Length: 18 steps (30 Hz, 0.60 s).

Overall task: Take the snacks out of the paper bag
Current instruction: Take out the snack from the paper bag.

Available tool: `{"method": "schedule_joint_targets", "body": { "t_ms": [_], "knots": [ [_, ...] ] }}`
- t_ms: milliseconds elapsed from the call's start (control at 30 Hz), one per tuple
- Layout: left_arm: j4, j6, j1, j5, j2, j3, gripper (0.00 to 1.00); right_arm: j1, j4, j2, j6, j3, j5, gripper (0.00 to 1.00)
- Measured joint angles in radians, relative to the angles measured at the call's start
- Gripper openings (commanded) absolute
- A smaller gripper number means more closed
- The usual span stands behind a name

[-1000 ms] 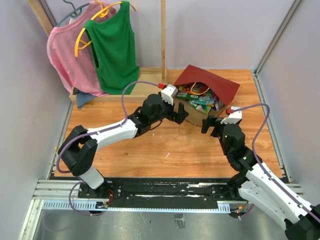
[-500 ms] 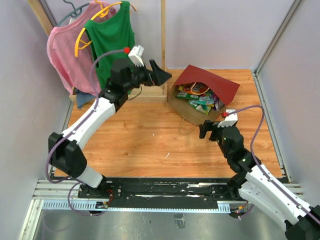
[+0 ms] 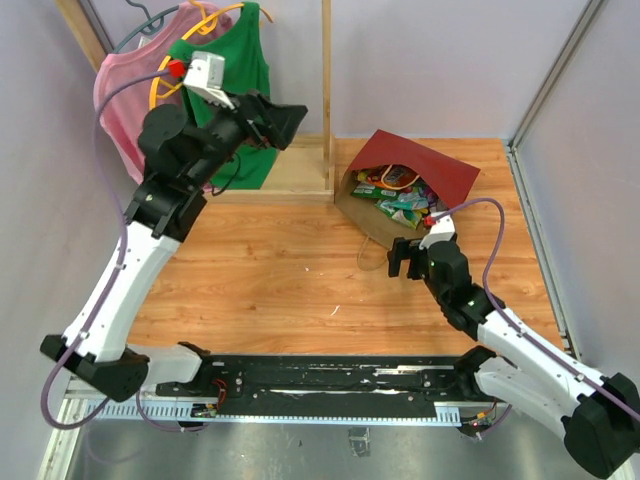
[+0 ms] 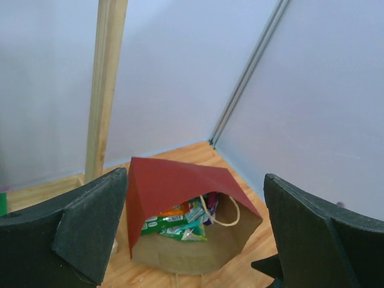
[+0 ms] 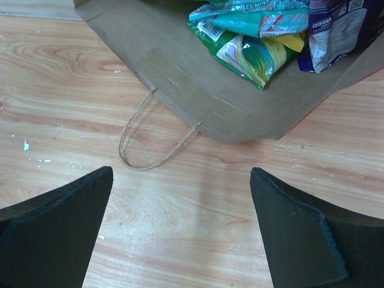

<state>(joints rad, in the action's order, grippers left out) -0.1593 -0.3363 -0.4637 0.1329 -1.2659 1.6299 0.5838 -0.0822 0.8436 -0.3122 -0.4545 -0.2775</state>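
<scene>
The paper bag (image 3: 425, 165) lies on its side at the back right of the wooden floor, red outside, brown inside, mouth toward the arms. The snacks (image 3: 400, 200), green, orange and purple packets, lie inside its mouth. My left gripper (image 3: 285, 118) is open and empty, raised high to the left of the bag. In the left wrist view my left gripper (image 4: 195, 231) points about level, with the bag (image 4: 180, 180) and the snacks (image 4: 174, 225) ahead and below. My right gripper (image 3: 403, 258) is open and empty just in front of the bag's mouth. The right wrist view shows my right gripper (image 5: 180, 231), the bag's brown wall (image 5: 180, 84), green packets (image 5: 252, 54) and a loop handle (image 5: 150, 147).
A wooden rack post (image 3: 327, 90) stands just left of the bag. A pink shirt (image 3: 130, 110) and a green shirt (image 3: 235, 60) hang on hangers at the back left. Walls close in the back and right. A metal rail (image 3: 330, 385) runs along the near edge.
My left arm has swung up and back to the left, away from the bag's mouth. My right gripper has shifted a little left along the bag's front. The bag has not moved.
</scene>
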Motion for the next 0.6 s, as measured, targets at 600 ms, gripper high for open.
{"method": "schedule_joint_targets", "body": {
  "t_ms": [600],
  "knots": [
    [0.634, -0.357, -0.113, 0.276, -0.502, -0.653, 0.89, 0.006, -0.058, -0.145, 0.035, 0.058, -0.163, 0.98]
  ]
}}
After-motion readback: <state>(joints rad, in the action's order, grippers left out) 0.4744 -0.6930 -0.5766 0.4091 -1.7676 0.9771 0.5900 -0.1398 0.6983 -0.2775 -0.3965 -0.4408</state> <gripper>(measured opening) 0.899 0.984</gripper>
